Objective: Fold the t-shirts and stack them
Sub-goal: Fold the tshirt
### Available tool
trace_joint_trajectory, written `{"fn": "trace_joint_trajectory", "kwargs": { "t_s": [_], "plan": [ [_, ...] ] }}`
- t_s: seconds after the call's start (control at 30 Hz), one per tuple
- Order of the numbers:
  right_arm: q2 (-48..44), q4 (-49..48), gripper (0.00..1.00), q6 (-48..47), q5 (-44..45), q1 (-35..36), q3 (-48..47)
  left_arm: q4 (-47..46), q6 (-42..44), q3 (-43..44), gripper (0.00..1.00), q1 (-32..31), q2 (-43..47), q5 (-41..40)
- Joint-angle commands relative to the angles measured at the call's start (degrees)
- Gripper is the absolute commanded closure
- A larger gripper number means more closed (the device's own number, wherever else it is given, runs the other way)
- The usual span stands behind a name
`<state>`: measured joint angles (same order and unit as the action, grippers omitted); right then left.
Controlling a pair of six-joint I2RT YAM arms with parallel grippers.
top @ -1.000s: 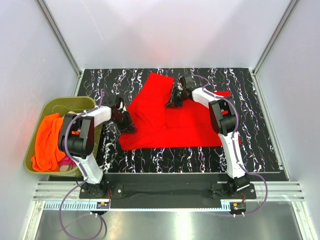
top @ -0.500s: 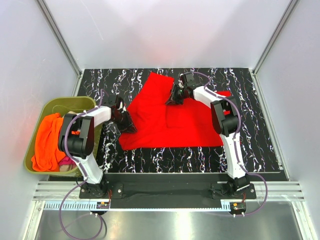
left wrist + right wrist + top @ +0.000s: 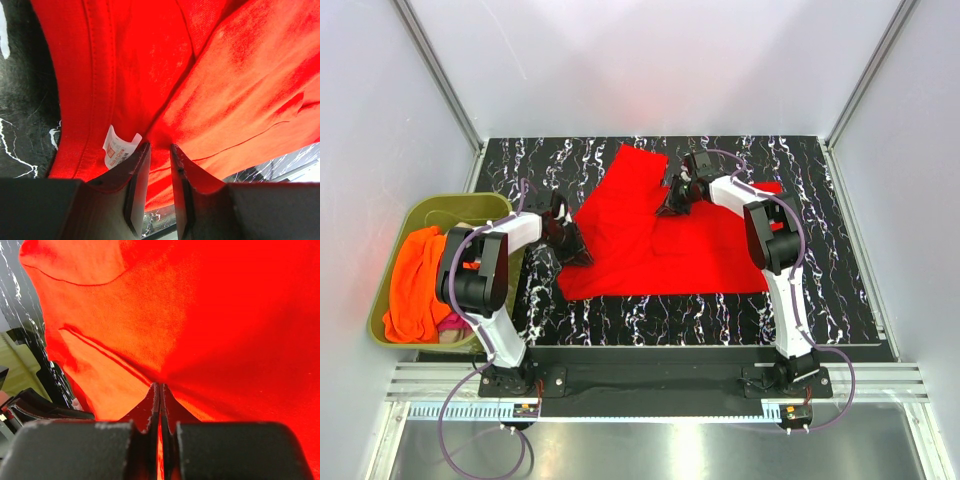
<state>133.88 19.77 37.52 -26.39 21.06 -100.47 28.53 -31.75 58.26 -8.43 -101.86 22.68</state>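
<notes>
- Red t-shirt (image 3: 660, 250) lies spread but rumpled across the middle of the worktop (image 3: 820, 290), with one flap reaching toward the far edge. It is not yet a neat fold.
- The left hand (image 3: 575, 250) is at the shirt's left edge. Its fingers stand a little apart over the cloth right beside the white neck label (image 3: 119, 150), with nothing gripped between them.
- The right hand (image 3: 667, 205) is further in, toward the far side. Its fingers are pressed together on a thin pinch of the red cloth, and folds fan out from that point.
- The step looks like drawing the shirt flat or carrying one part over for a fold.
- To do it well, both hands should grip the cloth, then lift together and only enough to clear the worktop, with the cloth taut between them so no crease gets trapped.
- The right hand's pinch is slim, so a slow, level move makes a slip less likely.
- Edges should line up before either hand lets go.
- An orange shirt (image 3: 415, 280) waits in the olive tub (image 3: 450, 200) to the left, well apart from the work.
</notes>
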Motion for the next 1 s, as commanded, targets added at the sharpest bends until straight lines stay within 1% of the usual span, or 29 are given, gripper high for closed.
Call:
{"fn": "trace_joint_trajectory", "kwargs": {
  "t_s": [0.0, 0.1, 0.17, 0.2, 0.3, 0.47, 0.6, 0.7, 0.77, 0.83, 0.9, 0.97],
  "plan": [
    [-1.4, -0.7, 0.96, -1.4, 0.2, -0.2, -1.8, 0.5, 2.0, -1.3, 0.70, 0.4, -0.2, -3.5],
    [-0.2, -0.3, 0.93, -1.7, -0.8, -0.3, -4.1, 0.4, 3.1, -0.3, 0.71, 0.3, 1.9, -4.7],
    [0.1, -0.3, 0.92, -1.5, -1.5, -0.3, -4.6, -0.1, 4.1, 1.8, 0.66, 0.3, 4.3, -5.2],
    [0.5, -0.3, 0.89, -1.4, -2.5, -0.3, -4.8, -0.6, 5.4, 2.8, 0.65, 0.4, 4.7, -5.2],
    [1.2, 0.0, 0.85, -1.3, -3.7, -0.3, -5.7, -2.3, 5.6, 7.5, 0.60, 0.3, 4.0, -5.3],
    [3.0, 1.2, 0.87, -1.1, -3.6, -0.4, -7.2, -4.5, 2.6, 15.3, 0.56, 0.3, -2.8, -3.7],
    [3.1, 1.8, 0.87, -1.8, -3.3, -0.7, -7.4, -6.5, 1.2, 19.8, 0.52, 0.3, -7.6, -8.5],
    [3.2, 2.3, 0.87, -2.0, -3.7, -0.8, -7.2, -6.9, 1.4, 22.7, 0.52, 0.3, -10.9, -9.6],
    [2.4, 2.3, 0.84, -2.4, -3.7, -0.8, -6.8, -7.6, 1.2, 23.4, 0.52, 0.2, -11.9, -9.5],
    [1.9, 2.4, 0.80, -2.5, -3.6, -0.8, -6.1, -8.8, 0.8, 23.7, 0.53, -0.2, -13.4, -7.9],
    [1.3, 2.5, 0.70, -2.7, -3.9, -0.8, -5.4, -10.7, 0.6, 23.8, 0.54, -0.3, -14.3, -6.6],
    [1.2, 2.5, 0.64, -2.8, -4.1, -0.8, -5.3, -12.5, 0.3, 22.8, 0.54, -0.7, -14.2, -6.6]
  ]
}}
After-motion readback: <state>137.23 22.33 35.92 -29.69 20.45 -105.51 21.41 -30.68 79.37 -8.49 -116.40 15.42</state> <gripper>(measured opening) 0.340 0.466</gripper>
